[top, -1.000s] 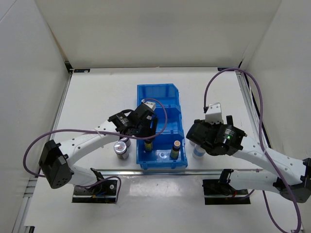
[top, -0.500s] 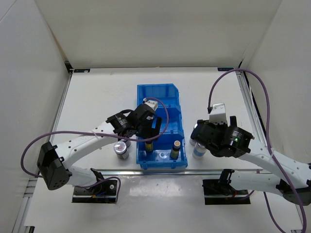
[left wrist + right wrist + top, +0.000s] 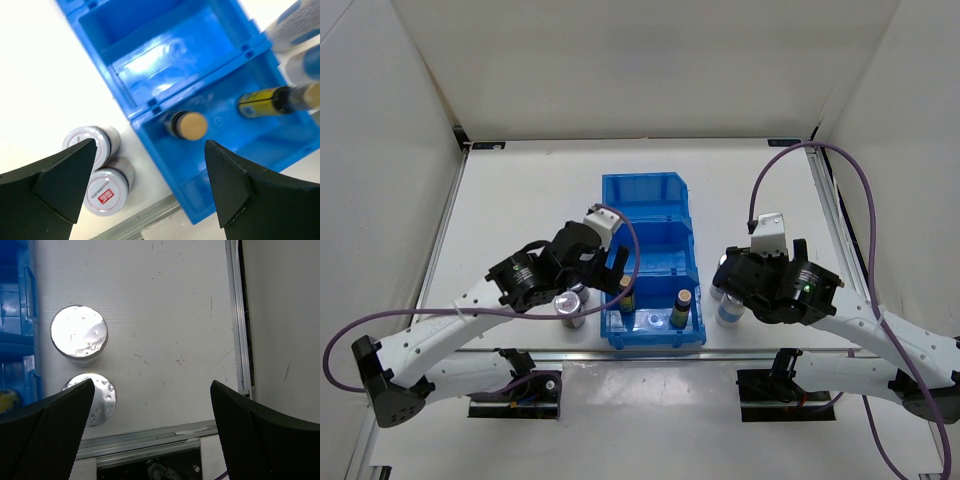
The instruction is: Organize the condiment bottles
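Two amber bottles with tan caps stand in the near compartment of the blue bin [image 3: 650, 215], one at the left [image 3: 627, 296] [image 3: 192, 125] and one at the right [image 3: 681, 307] [image 3: 270, 100]. Two silver-lidded jars [image 3: 90, 142] [image 3: 106, 183] stand on the table left of the bin, one with a red mark on its lid. Two more jars [image 3: 79, 332] [image 3: 98, 398] stand right of the bin [image 3: 728, 308]. My left gripper [image 3: 582, 272] [image 3: 150, 200] is open and empty above the bin's left wall and the left jars. My right gripper [image 3: 745, 278] [image 3: 150, 440] is open and empty beside the right jars.
The bin's middle and far compartments [image 3: 170, 55] hold nothing. A metal rail [image 3: 239, 315] runs along the table's right edge and another along the near edge [image 3: 150, 440]. White walls enclose the table on three sides.
My left gripper has drawn back to the left, away from the left amber bottle in the bin, which stands free. My right arm shifted slightly right, then held still.
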`<state>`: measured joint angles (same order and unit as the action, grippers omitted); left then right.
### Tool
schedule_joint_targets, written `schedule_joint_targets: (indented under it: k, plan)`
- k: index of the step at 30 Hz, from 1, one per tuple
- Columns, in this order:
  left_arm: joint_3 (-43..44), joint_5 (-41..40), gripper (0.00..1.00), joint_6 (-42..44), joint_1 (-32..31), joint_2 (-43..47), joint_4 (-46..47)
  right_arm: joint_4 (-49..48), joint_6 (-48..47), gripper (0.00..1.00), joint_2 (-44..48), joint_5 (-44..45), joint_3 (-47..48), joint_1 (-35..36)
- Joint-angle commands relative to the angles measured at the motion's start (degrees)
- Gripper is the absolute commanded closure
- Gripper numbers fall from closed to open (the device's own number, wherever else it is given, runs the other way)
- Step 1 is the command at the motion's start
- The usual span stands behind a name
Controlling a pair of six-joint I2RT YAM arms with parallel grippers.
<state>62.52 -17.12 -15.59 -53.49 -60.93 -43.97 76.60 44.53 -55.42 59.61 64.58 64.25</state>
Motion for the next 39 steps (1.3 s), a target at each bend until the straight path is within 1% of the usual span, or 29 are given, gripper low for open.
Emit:
schedule_joint_targets:
  k: [1, 6, 9, 11, 16, 20, 24, 30, 34, 39]
  plan:
    - [-3.8, -2.1, 0.0, 0.2, -0.3, 2.8, 0.0, 0.3, 0.2, 0.0, 0.8, 0.9, -0.8, 0.3]
    - [-9.6, -1.4, 0.0, -1.0, -0.3, 6.4, 2.4, -0.3, -0.3, 0.0, -0.2, 0.9, -0.8, 0.3]
    - [-9.6, -0.9, 0.0, 0.2, -0.3, 7.0, 2.4, -0.3, -0.9, 0.0, -0.8, 0.9, -0.8, 0.3]
    - [-9.6, -2.4, 0.0, 0.2, -0.3, 7.0, 3.6, -0.3, -0.9, 0.0, -1.4, 0.9, -0.8, 0.3]
    - [-9.0, -1.9, 0.0, 0.7, -0.3, 4.1, 3.6, -0.3, -0.9, 0.0, -2.0, 0.9, -0.8, 0.3]
    - [-8.5, -1.9, 0.0, 1.4, -0.3, 3.5, 3.6, -0.3, -0.9, 0.0, -2.0, 0.9, -0.8, 0.3]
    - [-8.5, 0.2, 0.0, 2.0, 4.4, 4.9, 5.0, -0.3, -0.9, 0.0, -2.0, 0.9, -0.8, 0.3]
    - [-10.2, 6.2, 0.0, 2.5, 10.6, 9.1, 8.5, -0.3, -0.9, 0.0, -2.0, 0.9, -0.8, 0.3]
    - [-10.2, 10.1, 0.0, 3.0, 12.8, 9.1, 9.8, -0.3, -0.9, 0.0, -2.0, 0.9, -0.8, 0.3]
    - [-9.7, 13.7, 0.0, 4.9, 16.7, 5.6, 11.6, -0.8, -1.4, 0.0, -2.0, 0.9, -0.8, 0.3]
